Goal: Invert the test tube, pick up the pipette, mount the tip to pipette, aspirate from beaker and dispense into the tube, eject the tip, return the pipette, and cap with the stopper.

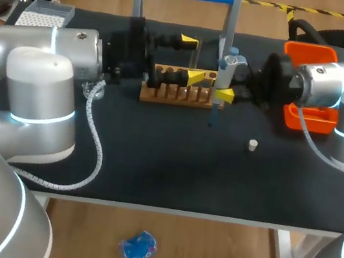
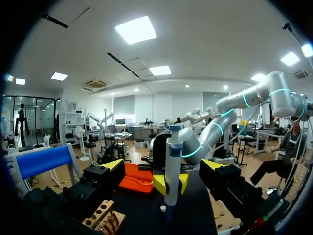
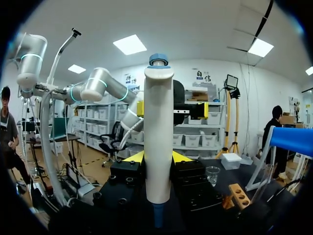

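at the far left corner of the black worktop (image 1: 172, 168): clear plastic tip box with a white gridded top (image 1: 42, 17).
- small clear glass beaker (image 3: 212, 175): upright, near one end of the rack.
- left end effector (image 1: 193, 59): over the rack's left half, yellow-tipped fingers spread wide, nothing between them.
- light wooden tube rack with a row of holes (image 1: 177, 94): at mid worktop, towards the far edge.
- white pipette with blue top button (image 3: 159, 137): upright just beside the rack's right end, lower end above the worktop.
- right end effector (image 1: 225, 82): pinching the pipette body from two sides.
- small white stopper (image 1: 253, 144): on bare worktop, apart from the rack, nearer the front edge than the pipette.
- orange plastic tray (image 1: 308, 55): far right, partly hidden under the right arm.
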Motion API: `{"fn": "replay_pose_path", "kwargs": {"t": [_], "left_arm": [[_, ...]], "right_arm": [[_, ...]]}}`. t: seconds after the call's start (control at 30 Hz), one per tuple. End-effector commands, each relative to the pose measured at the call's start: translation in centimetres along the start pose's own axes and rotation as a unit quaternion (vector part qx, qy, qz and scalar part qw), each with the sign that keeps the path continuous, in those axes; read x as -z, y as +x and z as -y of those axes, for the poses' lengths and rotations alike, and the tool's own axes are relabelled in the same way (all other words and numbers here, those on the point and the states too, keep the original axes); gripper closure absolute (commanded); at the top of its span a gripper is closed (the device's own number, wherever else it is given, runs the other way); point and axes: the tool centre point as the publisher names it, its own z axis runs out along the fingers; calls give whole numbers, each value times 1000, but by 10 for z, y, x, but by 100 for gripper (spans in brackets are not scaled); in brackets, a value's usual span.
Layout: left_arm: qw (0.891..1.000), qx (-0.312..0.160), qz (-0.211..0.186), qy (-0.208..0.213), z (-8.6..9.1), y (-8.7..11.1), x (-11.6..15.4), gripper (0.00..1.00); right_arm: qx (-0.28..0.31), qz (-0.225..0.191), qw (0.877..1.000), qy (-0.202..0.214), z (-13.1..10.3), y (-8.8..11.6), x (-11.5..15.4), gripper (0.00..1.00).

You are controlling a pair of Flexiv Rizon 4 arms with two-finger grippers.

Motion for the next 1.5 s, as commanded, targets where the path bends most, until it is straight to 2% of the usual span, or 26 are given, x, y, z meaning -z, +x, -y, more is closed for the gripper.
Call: {"fn": "replay_pose_path", "kwargs": {"t": [0.03,0.87,0.93,1.0,1.1,1.2,1.4,1.5], "left_arm": [[1000,3,0,6,-6,-4,-8,0],[1000,2,-8,-8,-18,-4,-23,0],[1000,3,-8,-8,-19,-4,-23,9],[1000,4,-7,-8,-19,-4,-23,7],[1000,6,-7,-7,-21,-4,-24,10],[1000,7,-7,-7,-22,-4,-24,27],[1000,9,-6,-3,-23,-4,-24,46],[1000,9,-6,-1,-23,-4,-25,51]], "right_arm": [[5,-6,1000,-1,-3,-8,-8,100],[-1,-33,999,-2,0,-25,-31,100],[-1,-34,999,-2,0,-26,-32,100],[-1,-35,999,-2,0,-26,-32,100],[-1,-36,999,-1,0,-27,-32,100],[-1,-35,999,-1,0,-27,-32,100],[-3,-36,999,0,1,-27,-32,100],[-4,-36,999,-1,2,-27,-33,100]]}}
